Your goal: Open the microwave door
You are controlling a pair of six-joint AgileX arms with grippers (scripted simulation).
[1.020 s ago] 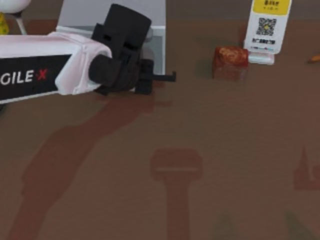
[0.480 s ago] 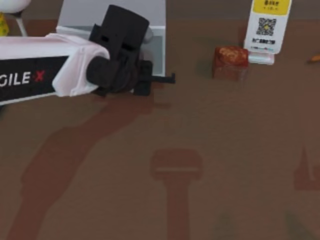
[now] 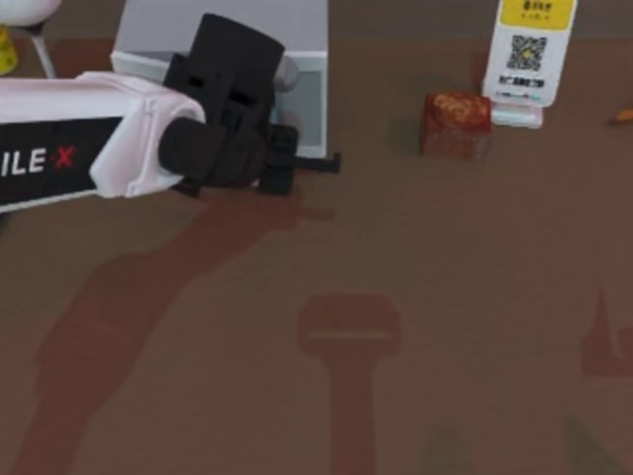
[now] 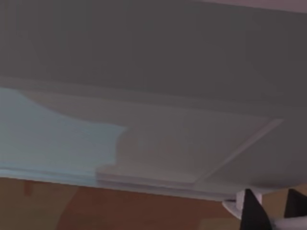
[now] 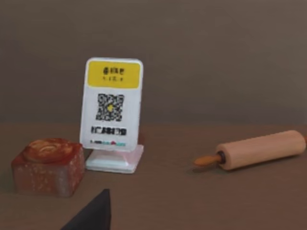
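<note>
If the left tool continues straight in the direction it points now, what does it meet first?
The microwave: the left tool points toward its front, close ahead. The red block lies off that line.

Boxy silver-grey microwave point(image 3: 223, 25) with light top and pale bluish inner floor point(image 4: 53, 139), on matte brown table point(image 3: 445, 297). White arm casing with black band and red-and-white lettering, ending in black left gripper point(image 3: 321, 161). Mottled red-orange block point(image 5: 48, 165); white card stand point(image 5: 112, 115) with yellow header and black QR pattern; tan wooden rolling pin point(image 5: 259, 149).
</note>
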